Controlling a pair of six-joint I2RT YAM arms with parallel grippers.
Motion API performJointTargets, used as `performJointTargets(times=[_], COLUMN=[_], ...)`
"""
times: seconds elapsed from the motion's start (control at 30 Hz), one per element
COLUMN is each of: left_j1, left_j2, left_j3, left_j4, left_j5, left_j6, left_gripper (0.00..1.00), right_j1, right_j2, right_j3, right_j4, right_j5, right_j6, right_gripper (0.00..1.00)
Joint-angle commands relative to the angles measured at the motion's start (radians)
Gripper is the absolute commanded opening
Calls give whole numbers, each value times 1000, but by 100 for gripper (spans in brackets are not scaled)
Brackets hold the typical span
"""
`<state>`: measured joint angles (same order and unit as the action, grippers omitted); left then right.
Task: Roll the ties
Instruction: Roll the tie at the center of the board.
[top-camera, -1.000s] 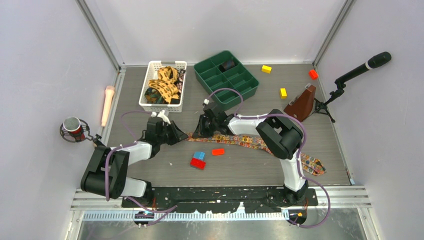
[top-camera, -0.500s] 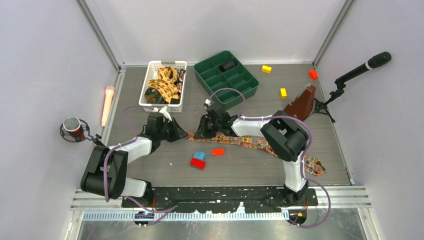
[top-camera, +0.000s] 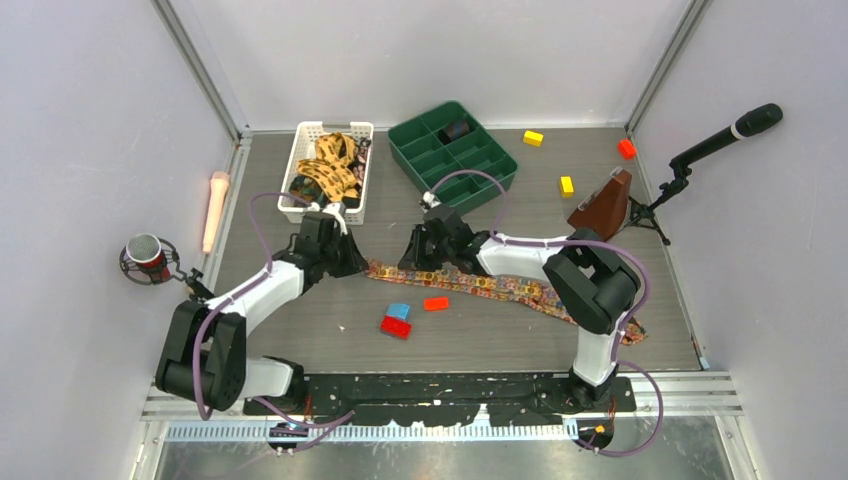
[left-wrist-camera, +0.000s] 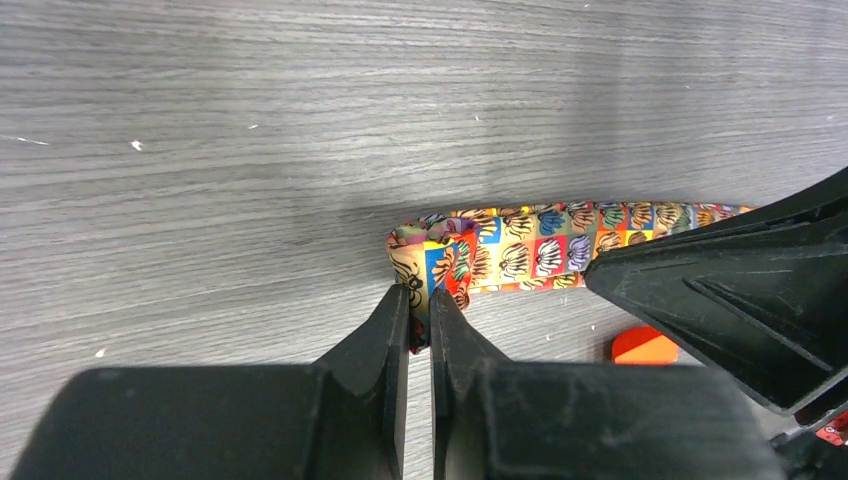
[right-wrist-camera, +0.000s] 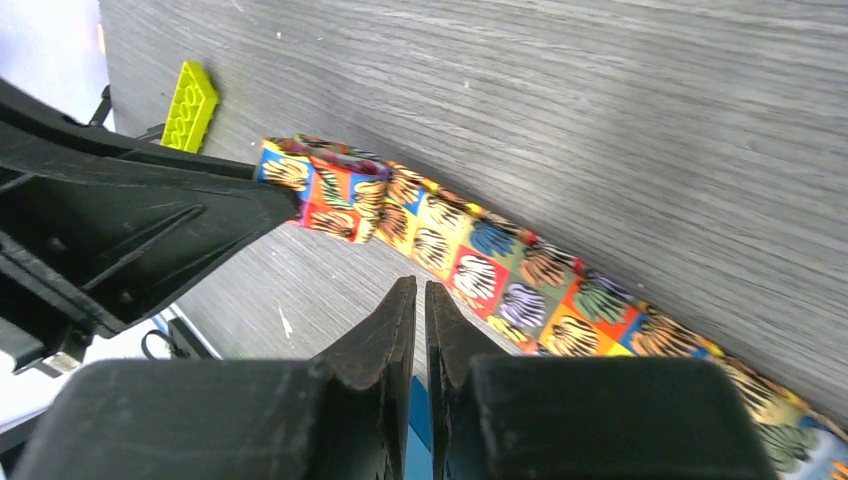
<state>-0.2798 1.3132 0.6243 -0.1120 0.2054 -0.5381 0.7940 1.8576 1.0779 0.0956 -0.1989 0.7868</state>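
One tie (top-camera: 500, 287), with bright orange, red and blue squares, lies flat from the table's middle to the right front. Its narrow end is folded over. My left gripper (top-camera: 350, 262) is shut on that folded end (left-wrist-camera: 432, 250), a bit of cloth between the fingertips (left-wrist-camera: 398, 315). My right gripper (top-camera: 413, 258) is shut and empty, its tips (right-wrist-camera: 420, 290) just beside the tie's edge (right-wrist-camera: 500, 265), a short way along from the fold. It shows as a black shape in the left wrist view (left-wrist-camera: 740, 290). More ties (top-camera: 325, 170) lie bunched in the white basket (top-camera: 300, 150).
A red block (top-camera: 436, 303), a blue block (top-camera: 399, 311) and another red block (top-camera: 395, 326) lie just in front of the tie. A green divided tray (top-camera: 420, 125) stands behind the right gripper. A brown wedge-shaped object (top-camera: 603, 208) and a microphone stand (top-camera: 725, 135) stand at the right.
Both grippers have moved a little toward the far side of the table, and the tie's narrow end has gone with them. The tie lies straighter.
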Motion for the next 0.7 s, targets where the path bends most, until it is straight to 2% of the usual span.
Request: performJointTargets(times=[0.0, 0.33, 0.67], left_j1=[-39, -177, -289], left_j2=[-18, -2, 74], left_j3=[82, 170, 265], left_j4=[-133, -242, -327], left_j5=[-127, -419, -645], left_j6=[67, 123, 132], left_gripper=[0, 0, 0], right_j1=[-9, -14, -20], right_j2=[-74, -131, -195], right_j3=[-13, -58, -96], right_j4=[1, -20, -47], right_j5=[71, 146, 195], right_j6=[-26, -41, -49], right_gripper=[14, 14, 14])
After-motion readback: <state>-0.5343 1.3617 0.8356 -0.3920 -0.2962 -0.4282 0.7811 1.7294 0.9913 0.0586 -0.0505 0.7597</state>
